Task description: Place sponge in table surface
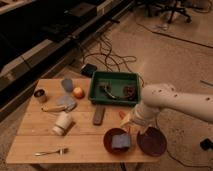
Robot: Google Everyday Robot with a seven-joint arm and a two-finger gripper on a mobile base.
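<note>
A: Setting?

B: Seen from above: pale wooden table [85, 136] on a speckled floor, with dark cables [107, 55] trailing behind.

A: Sponge?

B: Small blue-grey sponge [120, 141], lying flat inside a red bowl [107, 141]. Bowl at the table's front edge, right of centre. Not on the bare wood.

A: Gripper?

B: Gripper [130, 121] at the end of a thick white arm [170, 100] reaching in from the right. Hanging over the table just behind the bowl, between bowl and green tray [94, 90]. Spread wide, holding nothing, apart from the sponge. Touching the bowl's rim or not: cannot tell.

A: Next to the bowl?

B: Dark red plate [152, 143] just to the right, partly under the arm.

A: Rest of the table?

B: Tray at the back right, with dark bits inside too blurred to name. Dark flat bar [98, 115] just in front of the tray. On the left side: metal can [40, 95], blue-grey cup [67, 84], apple [78, 92], flat grey lid [66, 102], and a white cup [62, 123] tipped on its side. Fork [50, 151] near the front left corner, well apart from the bowl.
</note>
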